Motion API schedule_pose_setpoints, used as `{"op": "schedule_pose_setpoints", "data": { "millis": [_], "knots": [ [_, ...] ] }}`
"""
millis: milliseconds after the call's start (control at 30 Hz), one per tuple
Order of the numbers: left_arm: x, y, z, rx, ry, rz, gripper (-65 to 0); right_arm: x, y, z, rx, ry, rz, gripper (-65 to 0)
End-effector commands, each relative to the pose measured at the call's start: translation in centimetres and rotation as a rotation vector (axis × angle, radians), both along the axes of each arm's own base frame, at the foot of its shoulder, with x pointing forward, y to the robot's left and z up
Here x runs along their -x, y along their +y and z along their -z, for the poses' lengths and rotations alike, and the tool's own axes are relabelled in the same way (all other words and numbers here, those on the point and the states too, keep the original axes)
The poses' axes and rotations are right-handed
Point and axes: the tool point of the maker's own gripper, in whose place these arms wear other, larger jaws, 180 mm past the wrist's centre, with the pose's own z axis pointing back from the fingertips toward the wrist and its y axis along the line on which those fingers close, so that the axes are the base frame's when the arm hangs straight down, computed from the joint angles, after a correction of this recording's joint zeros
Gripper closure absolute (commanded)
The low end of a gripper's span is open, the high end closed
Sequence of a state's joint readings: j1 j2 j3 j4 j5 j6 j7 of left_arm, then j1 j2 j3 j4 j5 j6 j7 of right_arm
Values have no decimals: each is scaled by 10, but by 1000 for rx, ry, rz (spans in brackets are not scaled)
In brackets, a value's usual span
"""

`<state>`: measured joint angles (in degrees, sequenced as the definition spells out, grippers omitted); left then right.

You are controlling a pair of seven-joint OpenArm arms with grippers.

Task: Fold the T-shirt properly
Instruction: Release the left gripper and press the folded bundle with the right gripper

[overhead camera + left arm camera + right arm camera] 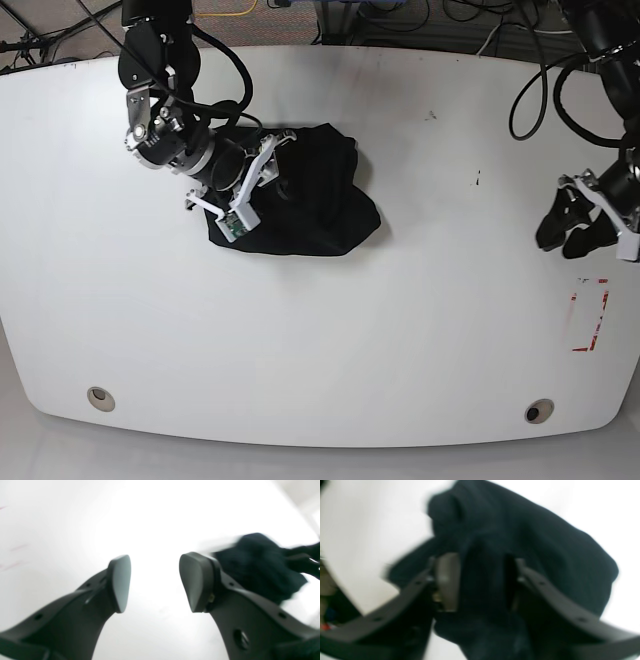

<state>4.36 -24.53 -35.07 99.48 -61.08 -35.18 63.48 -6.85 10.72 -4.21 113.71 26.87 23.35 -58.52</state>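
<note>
I've got the T-shirt point(305, 205) still bunched in a heap upper-left on the table point(400, 330); no fold done. Right gripper point(482, 580) is closing above its cloth, left gripper point(155, 582) gapes empty.

From the base view, you have the T-shirt point(310, 200) bunched on the table point(320, 340) at ten o'clock, the right gripper point(262, 172) over its middle. Your left gripper point(568, 228) sits well apart at three o'clock.
</note>
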Motion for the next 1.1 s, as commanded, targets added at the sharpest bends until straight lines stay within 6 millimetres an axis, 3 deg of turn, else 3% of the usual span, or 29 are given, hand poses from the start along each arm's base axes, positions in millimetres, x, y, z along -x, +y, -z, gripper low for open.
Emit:
{"op": "schedule_pose_setpoints", "data": {
  "millis": [0,133,300,567,767,967,1067],
  "knots": [
    [1,17,-17,-52,-44,-28,-332,-1,12,-2,11,-29,-39,-127],
    [10,33,-11,-94,-20,-75,-332,5,27,5,45,-27,-82,-68],
    [19,44,0,-128,22,-109,-332,10,47,13,55,-36,-106,-87],
    [29,35,20,-108,69,-107,-332,27,96,19,12,-1,-181,-84],
    [29,25,26,-97,84,-78,-332,34,127,7,-40,-14,-233,-86],
    [28,24,27,-99,88,-74,-332,29,132,-17,-75,-74,-223,-86],
    [28,24,27,-99,88,-74,-332,19,115,-21,-55,-101,-188,-84]
  ]
}}
